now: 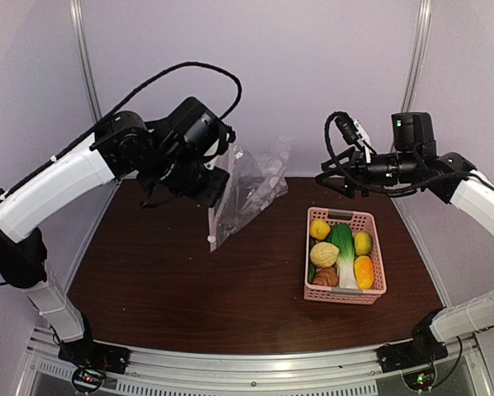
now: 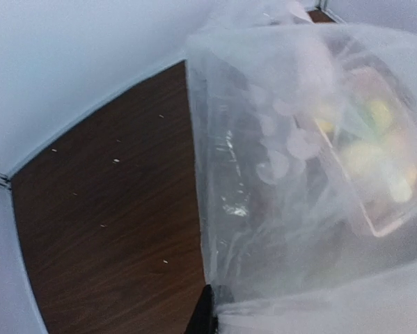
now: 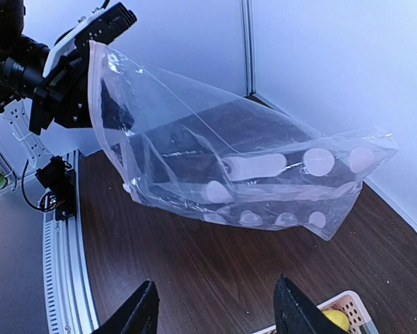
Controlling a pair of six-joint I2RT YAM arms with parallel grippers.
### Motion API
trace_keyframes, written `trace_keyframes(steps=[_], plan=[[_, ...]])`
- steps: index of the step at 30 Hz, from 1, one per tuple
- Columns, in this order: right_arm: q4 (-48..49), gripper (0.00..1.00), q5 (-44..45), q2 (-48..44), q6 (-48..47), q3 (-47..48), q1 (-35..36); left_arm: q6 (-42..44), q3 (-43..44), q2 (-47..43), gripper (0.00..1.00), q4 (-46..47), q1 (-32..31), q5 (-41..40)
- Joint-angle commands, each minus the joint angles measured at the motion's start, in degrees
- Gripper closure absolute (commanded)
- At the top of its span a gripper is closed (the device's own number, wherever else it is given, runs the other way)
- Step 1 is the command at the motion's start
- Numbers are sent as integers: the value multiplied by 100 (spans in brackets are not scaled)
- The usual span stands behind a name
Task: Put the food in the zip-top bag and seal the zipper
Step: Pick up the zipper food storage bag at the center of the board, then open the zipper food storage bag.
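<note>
Toward 12 o'clock of the dark wood table (image 1: 148, 280), going by the top view, the zip-top bag (image 1: 248, 186) hangs in the air: clear floppy plastic with pale round dots, partly ballooned. The left gripper (image 1: 218, 181) sits at 11 o'clock, clenched on the bag's upper edge. Plastic fills the left wrist view, with one dark finger (image 2: 207, 316) showing at 6 o'clock of that frame. The zipper (image 3: 109, 122) runs down the side of the bag nearest that gripper, with a small white slider tab (image 1: 211, 239) at its low end. In the right wrist view, bare tabletop shows beneath the bag, which does not touch it. The right gripper (image 3: 218, 316) has its jaws apart with nothing between them. It faces the bag and is well apart from it. From above it hovers near 1 o'clock, over the far rim of the pink basket (image 1: 378, 247). The basket rests at 3 o'clock of the table, and all the food lies inside it. One lemon (image 1: 319, 228) is at the basket's 11 o'clock and a second lemon (image 1: 362, 242) at 2. The bok choy (image 1: 343, 247) lies down the middle from 12 to 6. A pale bumpy piece (image 1: 324, 254) is at 9, brown bread (image 1: 326, 277) at 7 and an orange-yellow piece (image 1: 364, 272) at 5. A green vegetable (image 1: 312, 271) is tucked against the 8 o'clock wall, mostly hidden.
</note>
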Motion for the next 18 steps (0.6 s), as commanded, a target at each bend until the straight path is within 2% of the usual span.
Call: trace_keyframes(steps=[1, 3, 6, 12, 14, 15, 18], plan=[[167, 47, -406, 265, 421, -66, 307, -540, -1670, 56, 100, 2307, -23, 2121], [47, 53, -283, 351, 222, -104, 472, -740, -1872, 152, 100, 2953, -7, 2185], [-68, 54, -316, 549, 30, -123, 749, -927, -2142, 156, 100, 3751, 2, 2330], [505, 54, -275, 831, 706, -307, 1072, -1512, -3448, -335, 100, 6356, -3, 2536], [597, 37, -6, 883, 904, -320, 1064, -1781, -3963, -445, 100, 7291, -3, 2565], [634, 31, 19, 892, 923, -320, 1069, -1919, -4117, -467, 100, 7600, -3, 2552], [778, 30, 301, 924, 1204, -355, 1080, -2110, -4156, -384, 100, 7810, -1, 2513]])
